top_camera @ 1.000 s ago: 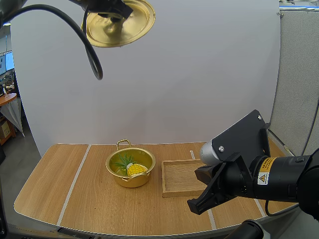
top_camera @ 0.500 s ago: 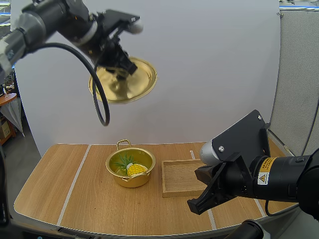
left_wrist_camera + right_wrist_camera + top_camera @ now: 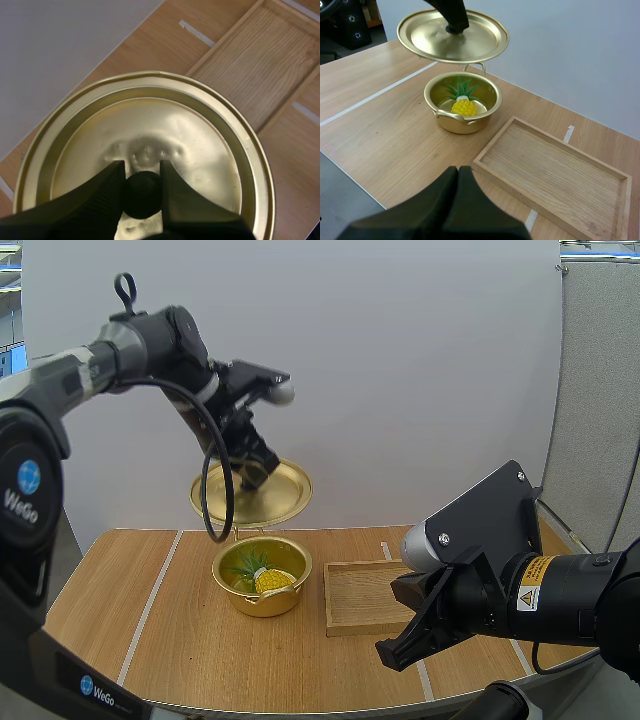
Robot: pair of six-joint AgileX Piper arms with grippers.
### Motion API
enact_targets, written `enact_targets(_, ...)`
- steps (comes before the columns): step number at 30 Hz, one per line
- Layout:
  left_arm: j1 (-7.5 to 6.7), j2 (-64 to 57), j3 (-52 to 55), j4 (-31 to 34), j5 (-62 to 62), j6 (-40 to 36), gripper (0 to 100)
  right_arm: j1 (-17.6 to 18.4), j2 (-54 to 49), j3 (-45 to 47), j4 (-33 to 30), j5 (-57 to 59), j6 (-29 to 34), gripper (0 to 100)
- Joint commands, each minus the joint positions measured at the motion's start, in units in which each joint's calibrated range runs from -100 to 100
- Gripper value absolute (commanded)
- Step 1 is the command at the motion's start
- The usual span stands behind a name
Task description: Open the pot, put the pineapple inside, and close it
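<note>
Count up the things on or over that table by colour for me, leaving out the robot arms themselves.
Gold: 2, the pot and the lid held in the air above it
Yellow with green leaves: 1, the pineapple lying inside the pot
Light wood: 1, the tray beside the pot
Total: 4

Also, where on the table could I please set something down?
Free: the table left of the pot, the strip in front of it, and inside the wooden tray. Crowded: above the pot, under the lid.
</note>
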Motion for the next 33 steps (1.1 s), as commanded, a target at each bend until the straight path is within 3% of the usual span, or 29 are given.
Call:
enact_targets(1,-0.15,0.20,4.93,-0.74,-9.57,2.42,0,-0.06,-0.59,0.21,-0.30,0.07,0.41,0)
enact_targets(7,-0.15,1.20,11.69,-2.72,-24.29,5.05,0,-0.06,-0.59,0.21,-0.30,0.07,0.41,0)
enact_targets(12,-0.15,4.58,11.80,-7.03,-24.70,8.03,0,-0.06,-0.59,0.21,-0.30,0.07,0.41,0)
enact_targets(28,-0.01,10.72,12.51,-7.00,-26.83,10.21,0,-0.06,-0.59,0.21,-0.30,0.07,0.41,0)
enact_targets(33,1.27,12.32,12.51,-7.73,-26.83,11.13,0,-0.06,-0.59,0.21,-0.30,0.07,0.41,0)
